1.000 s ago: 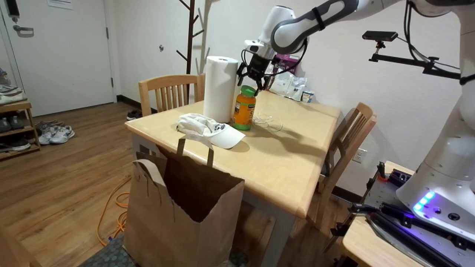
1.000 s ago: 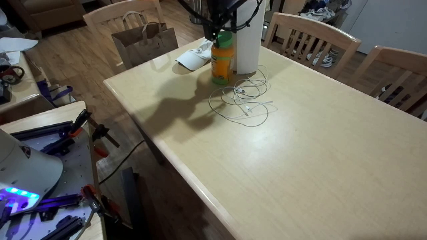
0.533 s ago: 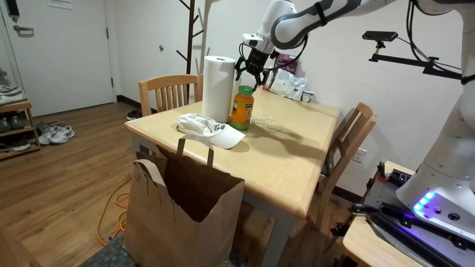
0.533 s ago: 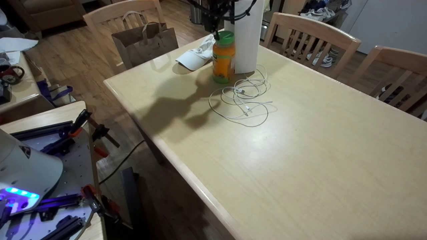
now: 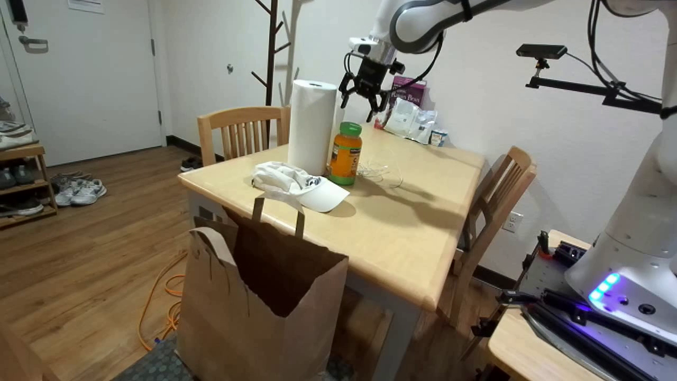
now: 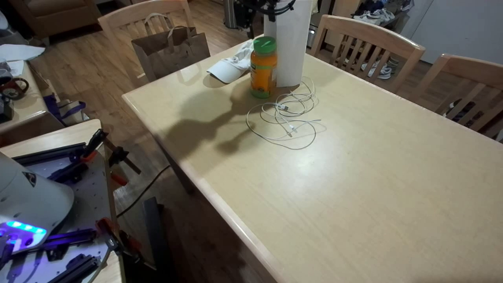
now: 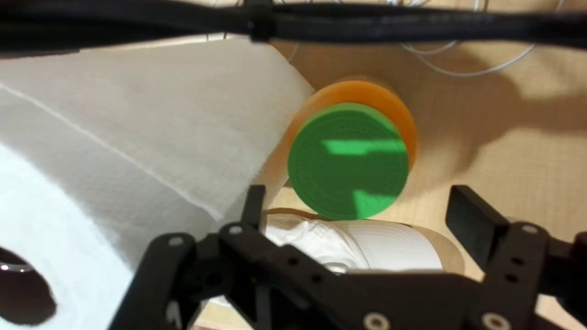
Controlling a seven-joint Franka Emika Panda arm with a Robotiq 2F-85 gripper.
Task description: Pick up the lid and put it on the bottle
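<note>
Jaws spread wide here, with the gripper [image 5: 356, 112] hanging above the bottle [image 5: 346, 156] and a broad gap between its two fingers [image 7: 472, 224]. And there's the lid [image 7: 348, 160], bright green and round, seated on top of the bottle, lower than the fingers and apart from both; the wrist view frames it across that gap, partly beyond the tips. Screwed down or just resting there? I can't tell. Straight under it the bottle stands upright on the table [image 6: 353, 177], a crescent of its orange wall showing past the lid's rim.

Crowding in on one side of the jaws is the paper roll [image 5: 312, 127], tall, white and upright, just beside the bottle; in the wrist view one finger crosses in front of it, and whether they touch I can't make out. Down through the gap, on the tabletop, lies the white baseball cap [image 5: 301, 185]. Across the bottle from it, also lower than the jaws, pale cables [image 6: 283, 106] sit in loose loops. Well apart from the jaws and far lower, a brown paper bag [image 5: 254, 312] gapes by the table's end.
</note>
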